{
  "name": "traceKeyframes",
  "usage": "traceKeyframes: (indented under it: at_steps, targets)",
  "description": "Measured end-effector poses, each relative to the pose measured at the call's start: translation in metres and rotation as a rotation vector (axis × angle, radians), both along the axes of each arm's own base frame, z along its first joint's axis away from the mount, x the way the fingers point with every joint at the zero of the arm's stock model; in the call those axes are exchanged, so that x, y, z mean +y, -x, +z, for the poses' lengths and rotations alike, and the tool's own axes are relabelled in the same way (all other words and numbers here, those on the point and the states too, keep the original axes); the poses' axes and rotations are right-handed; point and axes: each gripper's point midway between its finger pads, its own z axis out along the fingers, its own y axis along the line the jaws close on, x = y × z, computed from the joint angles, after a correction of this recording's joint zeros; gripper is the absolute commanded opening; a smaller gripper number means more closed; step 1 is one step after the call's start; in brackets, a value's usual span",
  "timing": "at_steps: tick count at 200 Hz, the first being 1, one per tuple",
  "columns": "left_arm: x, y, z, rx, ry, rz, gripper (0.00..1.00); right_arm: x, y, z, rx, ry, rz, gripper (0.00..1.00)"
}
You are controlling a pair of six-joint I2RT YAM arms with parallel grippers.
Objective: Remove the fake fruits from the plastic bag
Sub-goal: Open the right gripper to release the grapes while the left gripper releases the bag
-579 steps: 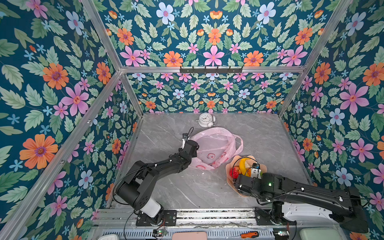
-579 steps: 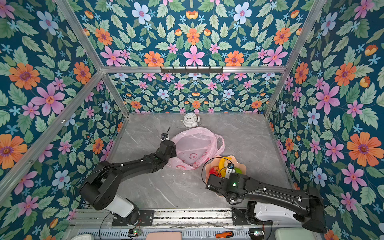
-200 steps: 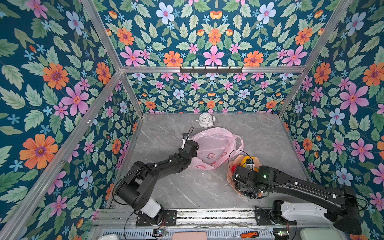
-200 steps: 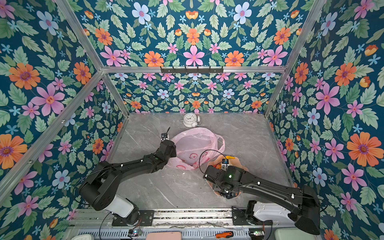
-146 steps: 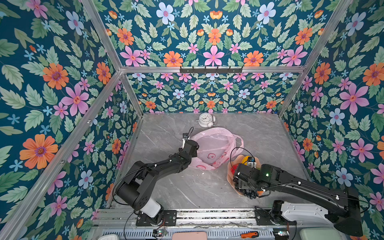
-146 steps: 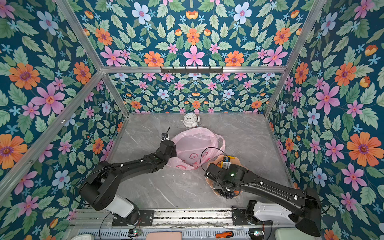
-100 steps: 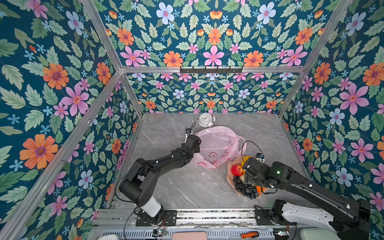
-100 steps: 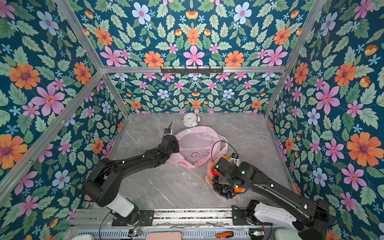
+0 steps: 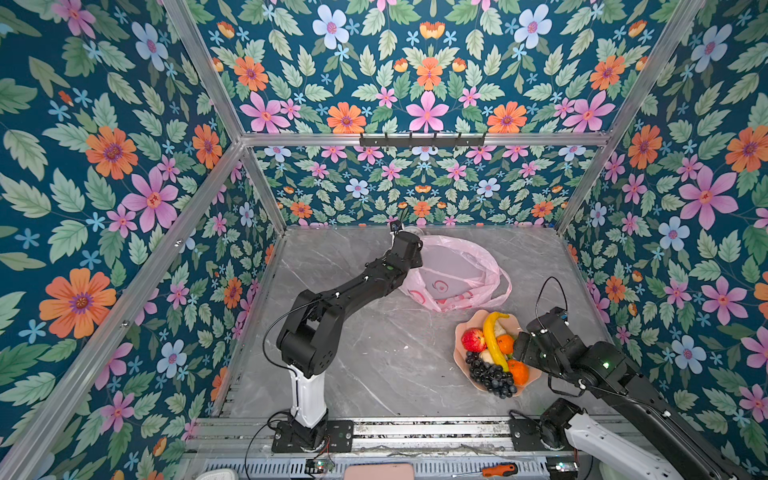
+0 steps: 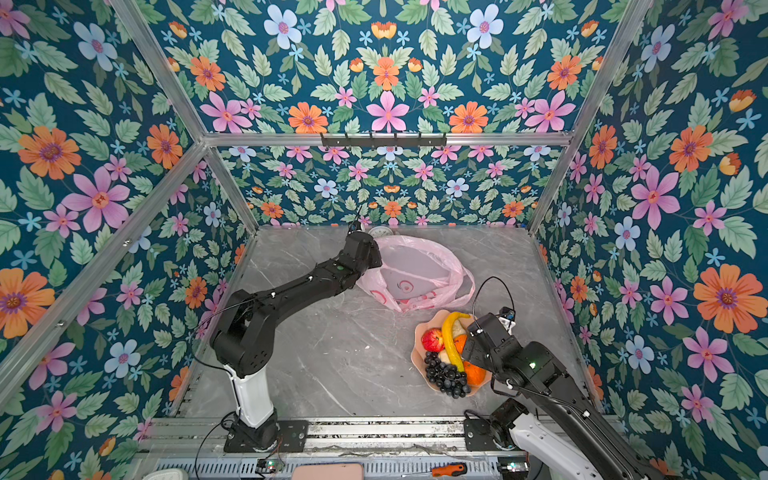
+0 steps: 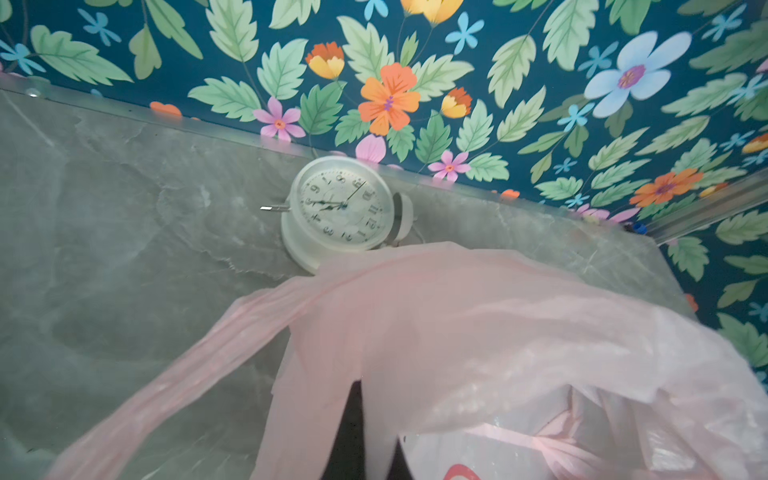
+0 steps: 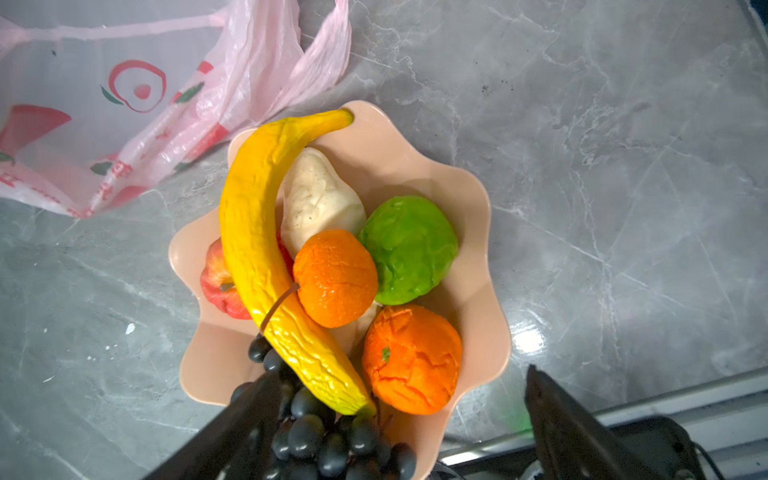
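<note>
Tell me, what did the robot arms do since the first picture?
The left gripper, shut on the plastic bag, pulled its edge up toward the back wall. The right gripper, open, drew back from the dish, where the grapes now show. The dish, banana and clock stayed put.

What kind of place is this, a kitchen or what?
Probably a robot test booth, not a kitchen: two arms bolted to a metal rail, floral wall panels in an aluminium frame, staged fake fruits.
</note>
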Motion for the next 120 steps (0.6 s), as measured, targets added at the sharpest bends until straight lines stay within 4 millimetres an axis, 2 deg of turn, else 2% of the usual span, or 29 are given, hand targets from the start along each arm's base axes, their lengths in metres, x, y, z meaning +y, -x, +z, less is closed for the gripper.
traceKeyframes:
  at_steps: [39,78,90,120]
  targets:
    - [-0.03,-0.041,0.016,-0.051,0.062,0.002,0.02,-0.004,0.002,-0.006,-0.017,-0.028,-0.054,0.94]
    - [-0.047,-0.078,0.01,-0.071,0.086,-0.007,0.06,-0.007,0.003,-0.014,-0.035,-0.055,-0.097,0.94]
    - [-0.05,-0.088,0.005,-0.075,0.083,-0.017,0.13,-0.008,0.003,-0.015,-0.043,-0.06,-0.111,0.95]
    - [-0.061,-0.103,0.003,-0.082,0.087,-0.052,0.44,-0.013,0.003,-0.02,-0.045,-0.055,-0.154,0.99]
